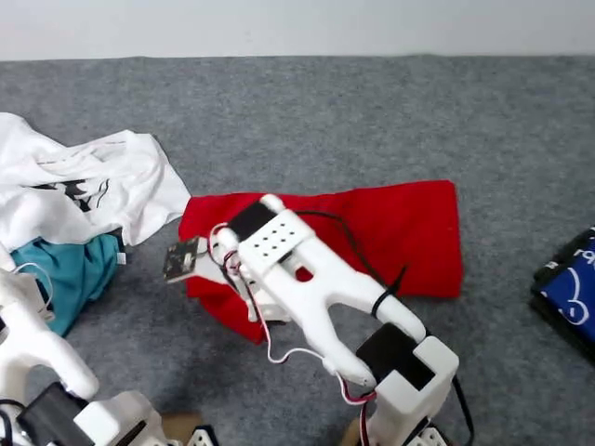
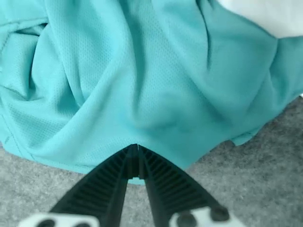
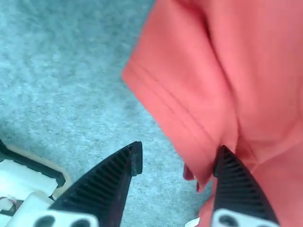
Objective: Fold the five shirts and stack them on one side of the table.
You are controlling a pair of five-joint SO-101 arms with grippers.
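In the high view, a red shirt [image 1: 400,232] is seen lying fairly flat near the middle of the grey table [image 1: 372,121]. Its left edge is covered by the right arm [image 1: 316,279], which is stretched over it from the near side. A white shirt [image 1: 84,186] is heaped, crumpled, at the far left, and a teal shirt [image 1: 70,274] is bunched just beside and partly under it, next to the left arm [image 1: 37,344]. A blue and black cloth [image 1: 572,288] is cut off by the right edge; whether it is a folded shirt cannot be told.

In the left wrist view, the fingers of the left gripper [image 2: 137,147] are pressed together, with their tips at the hem of the teal shirt [image 2: 142,80]. Whether cloth is pinched between them cannot be told.

In the right wrist view, the fingers of the right gripper [image 3: 180,151] are held apart, and one finger is set against the hemmed edge of the red shirt [image 3: 236,71].

The task is judged to be at an early stage: no stack is seen, the white and teal shirts are unfolded, and the red one is being dealt with.
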